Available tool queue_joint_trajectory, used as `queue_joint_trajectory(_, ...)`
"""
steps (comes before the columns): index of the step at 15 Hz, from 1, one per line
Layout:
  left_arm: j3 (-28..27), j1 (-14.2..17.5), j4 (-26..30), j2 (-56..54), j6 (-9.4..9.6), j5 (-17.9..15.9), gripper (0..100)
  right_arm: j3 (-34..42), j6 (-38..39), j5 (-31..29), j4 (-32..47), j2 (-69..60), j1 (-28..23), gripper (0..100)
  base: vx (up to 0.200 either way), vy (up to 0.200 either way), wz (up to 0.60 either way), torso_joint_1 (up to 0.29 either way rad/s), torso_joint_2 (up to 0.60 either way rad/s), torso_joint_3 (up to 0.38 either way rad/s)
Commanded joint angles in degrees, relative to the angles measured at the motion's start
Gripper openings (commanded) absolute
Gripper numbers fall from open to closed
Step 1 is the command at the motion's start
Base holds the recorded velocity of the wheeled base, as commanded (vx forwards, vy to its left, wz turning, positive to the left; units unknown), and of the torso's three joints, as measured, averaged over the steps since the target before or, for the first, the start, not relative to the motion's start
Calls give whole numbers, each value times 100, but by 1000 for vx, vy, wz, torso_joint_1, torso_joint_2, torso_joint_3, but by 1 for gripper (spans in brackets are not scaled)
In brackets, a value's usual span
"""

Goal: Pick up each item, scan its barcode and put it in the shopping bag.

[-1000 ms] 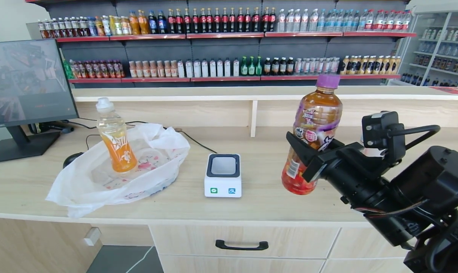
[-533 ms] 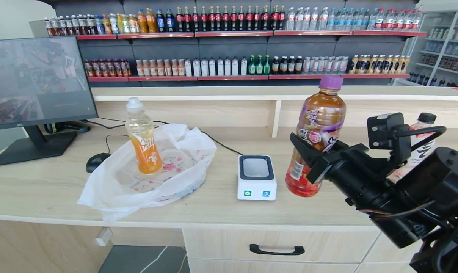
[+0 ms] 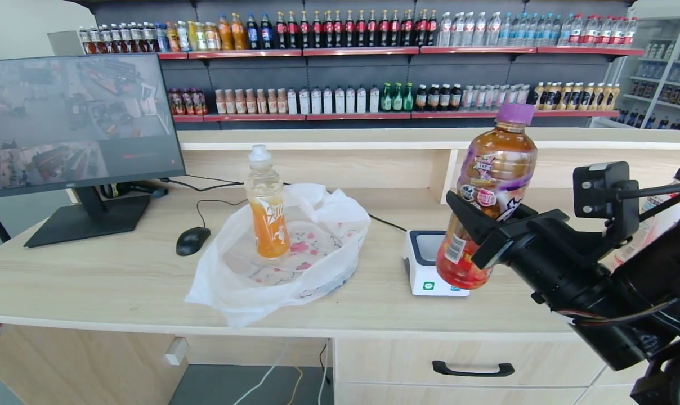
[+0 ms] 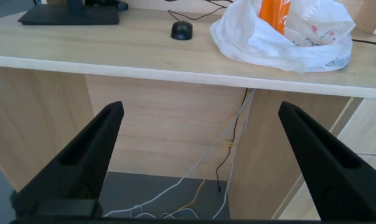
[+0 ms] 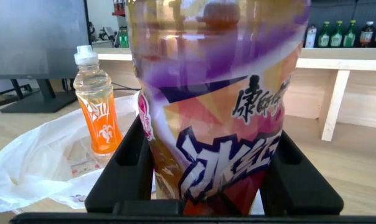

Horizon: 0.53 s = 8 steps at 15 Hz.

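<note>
Purple-capped tea bottle (image 3: 488,191) held upright, apparently aloft, at the right side of the white scanner (image 3: 423,273); orange bottle (image 3: 267,211) stands in the white shopping bag (image 3: 244,287) left of the scanner.

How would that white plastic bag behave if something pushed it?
Probably floppy: the bag lies crumpled and slumped on the counter. It looks thin and light, so it would likely crease or slide rather than hold shape. The tall orange bottle standing upright inside might tip with it.

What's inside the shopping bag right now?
One orange drink bottle stands upright in the shopping bag. Its bunched near wall hides anything lying low behind it.
</note>
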Motion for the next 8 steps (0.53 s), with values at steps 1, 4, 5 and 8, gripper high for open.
queue_joint_trajectory(1, -1, 0, -1, -2, 17, -7, 100, -69, -94, -13, -9, -11, -15, 0, 0, 0, 0, 0, 0, 0)
queue_joint_trajectory(4, -1, 0, -1, -2, 17, -7, 100, -131, -130, -13, -9, 25, -76, 0, 0, 0, 0, 0, 0, 0)
queue_joint_trajectory(5, -1, 0, -1, -2, 17, -7, 100, -87, -112, -22, -9, 16, -76, 0, 0, 0, 0, 0, 0, 0)
queue_joint_trajectory(8, -1, 0, -1, -2, 17, 2, 100, -60, -112, -13, -9, 51, -112, 0, 0, 0, 0, 0, 0, 0)
